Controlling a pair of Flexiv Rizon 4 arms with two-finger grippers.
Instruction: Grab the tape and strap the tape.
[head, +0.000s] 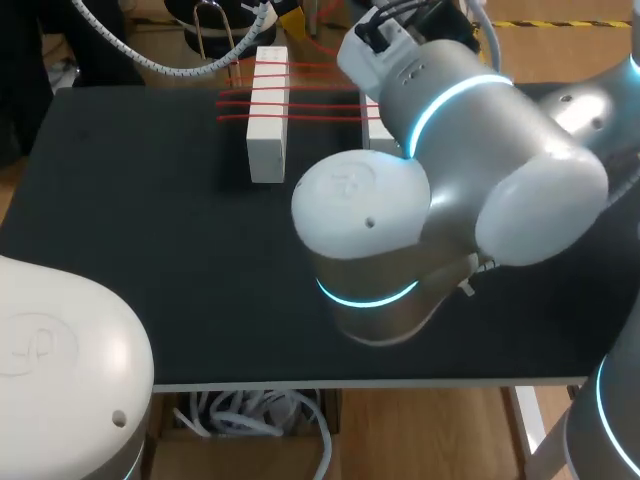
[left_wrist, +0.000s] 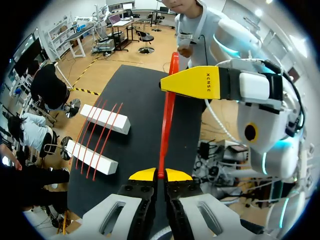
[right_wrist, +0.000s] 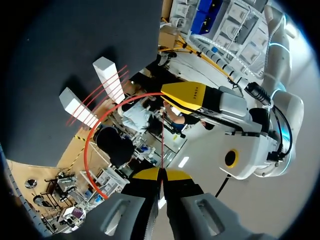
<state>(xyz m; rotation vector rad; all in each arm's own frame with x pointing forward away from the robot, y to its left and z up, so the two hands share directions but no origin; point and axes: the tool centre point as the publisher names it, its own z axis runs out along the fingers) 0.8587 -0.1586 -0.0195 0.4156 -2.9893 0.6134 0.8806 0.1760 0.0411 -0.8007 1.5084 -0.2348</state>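
left wrist view: red tape (left_wrist: 165, 125) tight between left jaws

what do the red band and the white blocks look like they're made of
Red band: thin, smooth, flexible, likely plastic or rubber strapping; it bows into a loop. White blocks: matte, sharp-edged, perhaps foam or painted wood; cannot tell.

Black table (head: 150, 250) — two white blocks (head: 266, 150) lying parallel, apart, on it.
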